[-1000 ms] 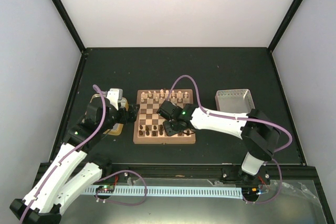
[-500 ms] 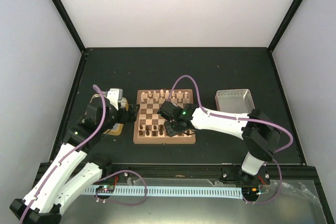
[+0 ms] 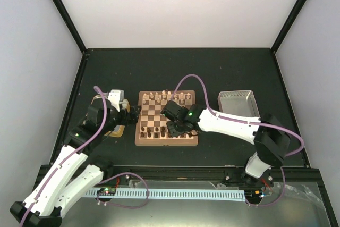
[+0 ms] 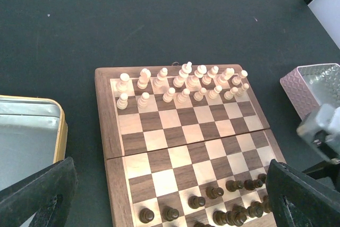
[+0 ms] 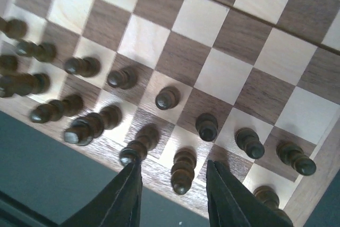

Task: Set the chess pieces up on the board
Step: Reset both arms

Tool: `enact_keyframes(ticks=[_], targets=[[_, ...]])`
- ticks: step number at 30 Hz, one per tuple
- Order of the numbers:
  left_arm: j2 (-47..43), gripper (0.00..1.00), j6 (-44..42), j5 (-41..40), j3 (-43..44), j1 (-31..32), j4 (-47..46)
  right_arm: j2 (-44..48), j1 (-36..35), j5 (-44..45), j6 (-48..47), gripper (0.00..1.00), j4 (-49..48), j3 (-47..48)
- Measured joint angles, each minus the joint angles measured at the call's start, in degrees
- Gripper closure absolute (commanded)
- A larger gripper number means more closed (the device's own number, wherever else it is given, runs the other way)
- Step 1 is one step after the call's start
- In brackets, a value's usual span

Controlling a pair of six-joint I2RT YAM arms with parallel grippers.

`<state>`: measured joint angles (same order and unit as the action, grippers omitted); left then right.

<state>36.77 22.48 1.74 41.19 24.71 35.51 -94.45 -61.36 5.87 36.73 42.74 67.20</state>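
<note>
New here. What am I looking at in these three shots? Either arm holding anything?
Two robot arms, bolted at the near edge of a table, each end in a two-finger gripper. The overhead shot looks down from behind them; the other two come from cameras on the wrists. On the table: the board, pale pieces along its far side, dark pieces along the near side, a gold-rimmed tray on its left, a grey box on its right. Nothing is held. The left gripper hovers wide open by the board's left edge; the right gripper is open, fingers either side of one dark piece, apparently not touching.
</note>
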Motion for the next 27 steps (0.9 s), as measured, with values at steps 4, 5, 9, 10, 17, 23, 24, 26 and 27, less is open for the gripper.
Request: enact_keyframes(ticks=[4, 5, 9, 10, 17, 23, 24, 26, 27], targets=[[-0.4, 0.01, 0.0, 0.0, 0.0, 0.0, 0.0, 4.3, 0.0, 0.6, 1.0, 0.53, -0.6, -0.1], [-0.6, 0.01, 0.0, 0.0, 0.0, 0.0, 0.0, 5.8, 0.0, 1.1, 1.5, 0.51, -0.9, -0.3], [-3.2, 0.01, 0.0, -0.1, 0.1, 0.0, 0.2, 15.1, 0.4, 5.5, 2.8, 0.42, -2.1, -2.9], [-4.4, 0.01, -0.1, -0.1, 0.3, 0.0, 0.5, 18.3, 0.8, 7.4, 3.1, 0.4, -2.2, -3.9], [-15.2, 0.01, -1.3, -2.4, 5.5, 0.0, 2.7, 41.2, 3.0, 23.3, 3.3, 0.18, -0.2, -10.1], [-21.2, 0.01, -2.4, -6.4, 14.3, 0.0, 7.9, 59.5, 3.0, 33.9, 2.8, 0.04, 6.7, -10.7], [-21.8, 0.01, -2.5, -7.0, 15.2, 0.0, 8.9, 61.4, 3.0, 35.1, 2.8, 0.03, 7.7, -10.7], [-22.9, 0.01, -2.7, -8.3, 17.2, 0.0, 11.4, 64.6, 3.2, 37.6, 2.6, 0.01, 10.3, -10.7], [-23.4, 0.01, -2.7, -9.0, 18.0, 0.0, 12.4, 65.6, 3.2, 38.4, 2.6, 0.0, 11.4, -10.7]])
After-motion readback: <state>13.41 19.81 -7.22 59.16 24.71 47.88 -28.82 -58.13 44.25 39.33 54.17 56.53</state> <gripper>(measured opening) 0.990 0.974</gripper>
